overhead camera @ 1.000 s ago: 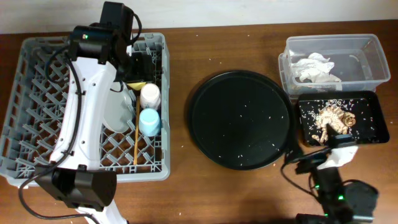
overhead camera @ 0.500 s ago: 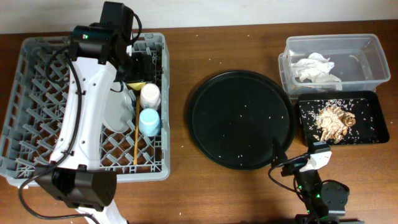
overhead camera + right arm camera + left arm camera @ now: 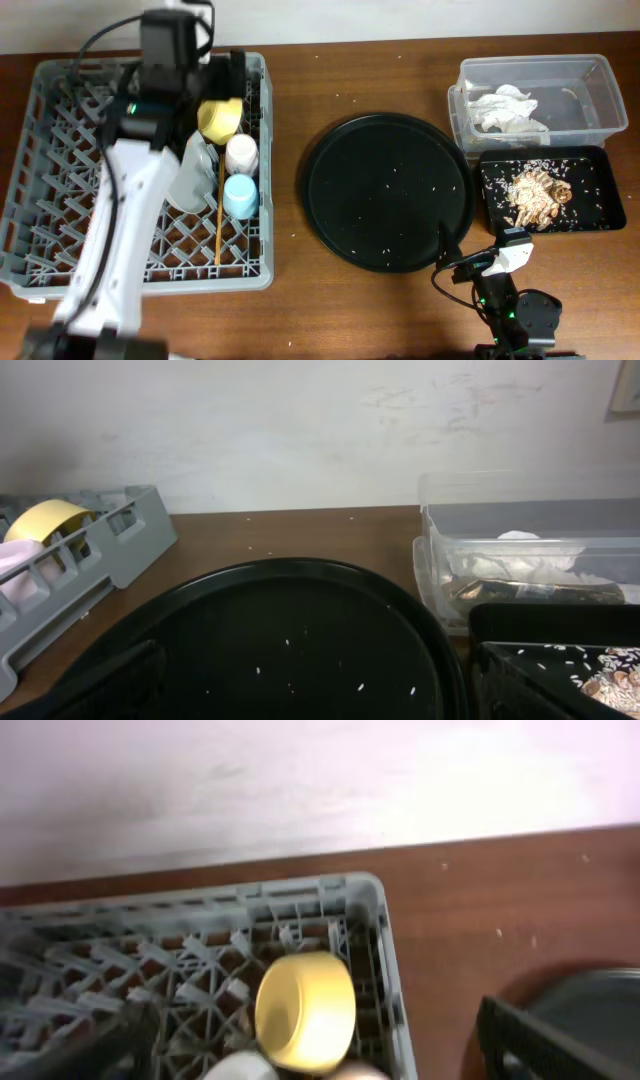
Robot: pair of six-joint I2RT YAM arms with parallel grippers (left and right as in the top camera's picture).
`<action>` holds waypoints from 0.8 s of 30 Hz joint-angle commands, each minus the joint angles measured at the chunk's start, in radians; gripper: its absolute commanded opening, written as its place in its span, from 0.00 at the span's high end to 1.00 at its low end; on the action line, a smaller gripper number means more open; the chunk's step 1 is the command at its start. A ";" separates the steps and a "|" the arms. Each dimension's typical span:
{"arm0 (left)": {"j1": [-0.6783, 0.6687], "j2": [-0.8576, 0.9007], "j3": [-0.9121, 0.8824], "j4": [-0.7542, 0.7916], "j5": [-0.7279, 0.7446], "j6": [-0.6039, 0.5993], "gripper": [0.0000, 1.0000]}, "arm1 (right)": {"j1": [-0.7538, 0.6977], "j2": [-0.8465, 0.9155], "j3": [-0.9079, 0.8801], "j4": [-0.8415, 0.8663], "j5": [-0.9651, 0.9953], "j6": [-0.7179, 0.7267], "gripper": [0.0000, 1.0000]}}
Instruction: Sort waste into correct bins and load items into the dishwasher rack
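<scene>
**Carefully now: that bowl may not be seated**

Your yellow bowl [image 3: 220, 118] is in the far right corner of the dishwasher rack [image 3: 150, 283]. In the left wrist view it looks tipped on its side across the pegs rather than dropped between them. I judge that the weak point: a nudge could roll it onto the pink cup [image 3: 241, 153] just near of it, with the light-blue cup [image 3: 241, 194] next in line. The chopsticks [image 3: 219, 215] lie flat along the lattice beside the cups, and a knock could drop them through the gaps. The plate [image 3: 190, 175] stands left of the cups, half hidden under your arm, so I cannot tell how firmly the pegs hold it.

Your left pincer [image 3: 320, 1060] is lifting away well above the bowl, jaws spread wide and empty. If you dip back down, a finger could catch the bowl's rim or a peg, so keep lifting clear.

Further right, the round black tray [image 3: 388, 190] carries scattered pale grains, and sweeping at them could spill them onto the bench [image 3: 300, 300]. The tissues [image 3: 505, 108] sit in the clear tub [image 3: 600, 75] and the scraps [image 3: 535, 195] in the black rectangular tray [image 3: 600, 215]. Your right pincer [image 3: 320, 685] is released and holds nothing, low at the near edge beside the round tray. Its cable lies close to the rim and could drag the tray.
</scene>
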 commanded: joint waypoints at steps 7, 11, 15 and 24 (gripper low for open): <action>0.212 -1.110 -1.435 0.708 0.086 0.145 0.01 | 0.006 -0.007 -0.005 -0.005 0.009 0.006 0.02; 0.212 -1.415 -1.693 0.752 0.080 0.166 0.01 | 0.006 -0.007 -0.005 -0.005 0.009 0.006 0.02; 0.212 -1.589 -1.733 0.616 0.060 0.200 0.01 | 0.006 -0.007 -0.005 -0.005 0.009 0.006 0.02; 0.212 -1.662 -1.732 0.616 0.066 0.203 0.01 | 0.006 -0.007 -0.005 -0.005 0.009 0.006 0.02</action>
